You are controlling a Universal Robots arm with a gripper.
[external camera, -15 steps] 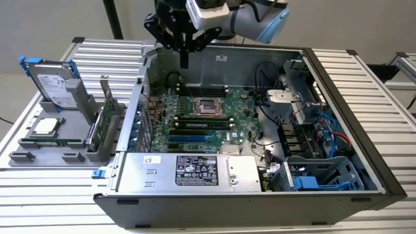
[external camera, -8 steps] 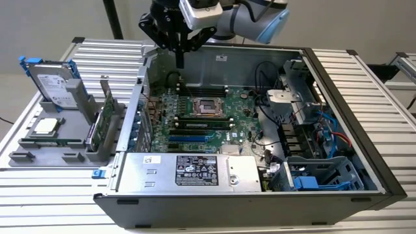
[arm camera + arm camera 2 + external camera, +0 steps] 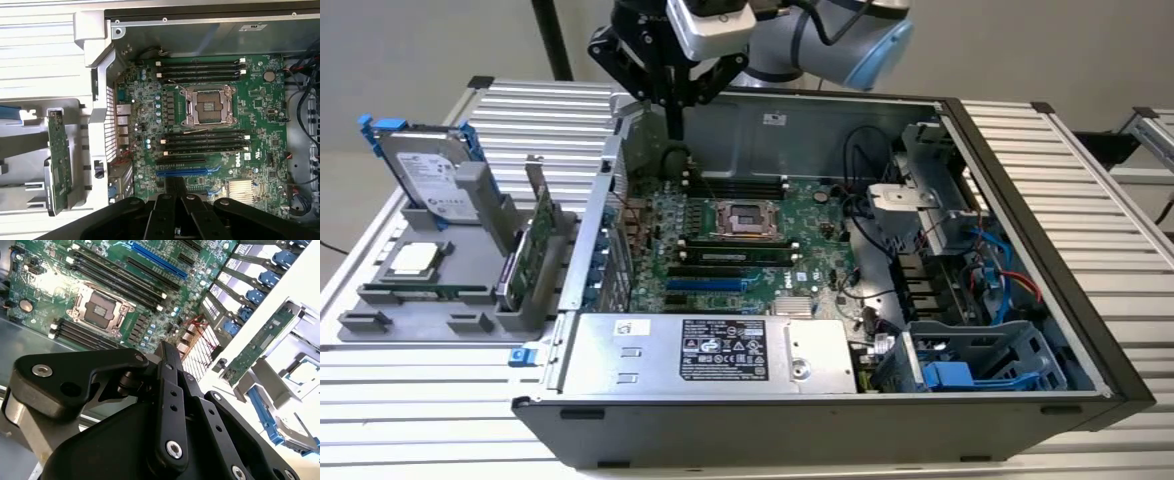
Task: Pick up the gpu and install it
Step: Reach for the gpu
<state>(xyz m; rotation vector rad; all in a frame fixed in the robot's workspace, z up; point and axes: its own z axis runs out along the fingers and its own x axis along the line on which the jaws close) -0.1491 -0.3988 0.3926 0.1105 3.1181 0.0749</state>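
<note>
Jaws together (over motherboard (image 3: 260,100)), gpu (image 3: 58,160) well apart

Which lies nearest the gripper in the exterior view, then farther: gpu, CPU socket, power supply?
From the gripper:
1. CPU socket, inside the case.
2. gpu, in the holder at the exterior view's left.
3. power supply, at the case's near edge.

The arm (image 3: 843,38) hangs at twelve o'clock in the exterior view. Its gripper (image 3: 676,130) points toward six, jaws closed, empty.
</note>
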